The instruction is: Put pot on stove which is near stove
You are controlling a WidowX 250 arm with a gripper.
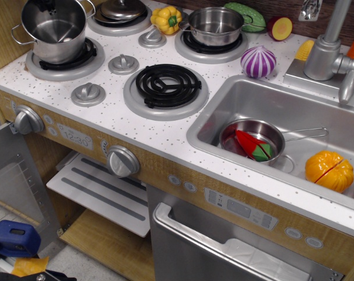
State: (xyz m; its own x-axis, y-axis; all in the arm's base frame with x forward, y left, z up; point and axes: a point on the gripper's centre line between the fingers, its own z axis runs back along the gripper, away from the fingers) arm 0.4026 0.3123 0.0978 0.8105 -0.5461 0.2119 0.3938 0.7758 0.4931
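Observation:
The tall steel pot [51, 35] with two loop handles is over the front-left coil burner [80, 63] of the white speckled stove [106, 120], shifted toward the burner's left edge. Only the dark fingertips of my gripper [47, 6] show at the top edge of the frame, at the pot's far rim. They appear closed on that rim. The rest of the arm is out of view. The front-centre burner [167, 84] is bare.
A shallower steel pot [215, 24] sits on the back-right burner, and a lid [123, 9] on the far-back burner. A yellow pepper [167, 19] and a purple onion [258, 61] lie nearby. The sink [207, 111] holds a saucepan [253, 140] and an orange pumpkin [329, 171]. The faucet [329, 52] stands behind.

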